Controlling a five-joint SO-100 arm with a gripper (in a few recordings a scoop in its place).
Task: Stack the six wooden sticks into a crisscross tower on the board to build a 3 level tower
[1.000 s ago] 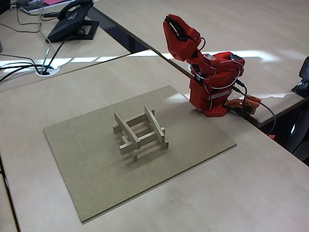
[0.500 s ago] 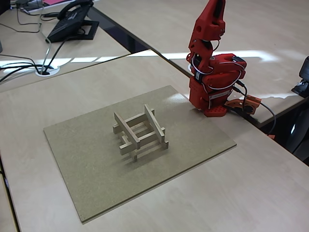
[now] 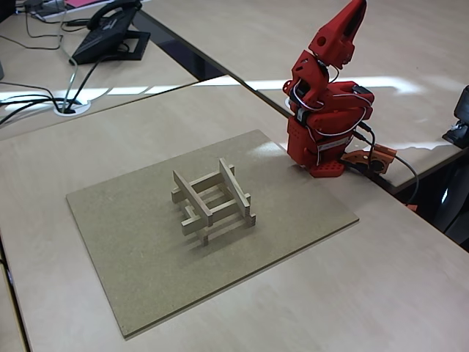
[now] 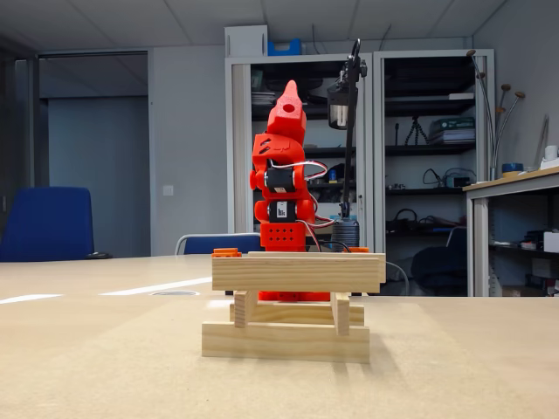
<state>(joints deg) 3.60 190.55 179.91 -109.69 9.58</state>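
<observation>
Pale wood sticks stand as a finished three-layer tower point(image 3: 213, 196) at the centre of the board point(image 3: 132, 279); nothing looks left to stack. At two o'clock the red gripper point(image 3: 350, 16) points up, fingers together, holding nothing

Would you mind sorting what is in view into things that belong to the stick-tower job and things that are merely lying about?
Part of the job:
- tower of wooden sticks, three crossed layers
- board under it
- gripper, raised above the arm's base, away from the tower

Just lying about:
- desk telephone
- cables
- blue chair
- shelving
</observation>
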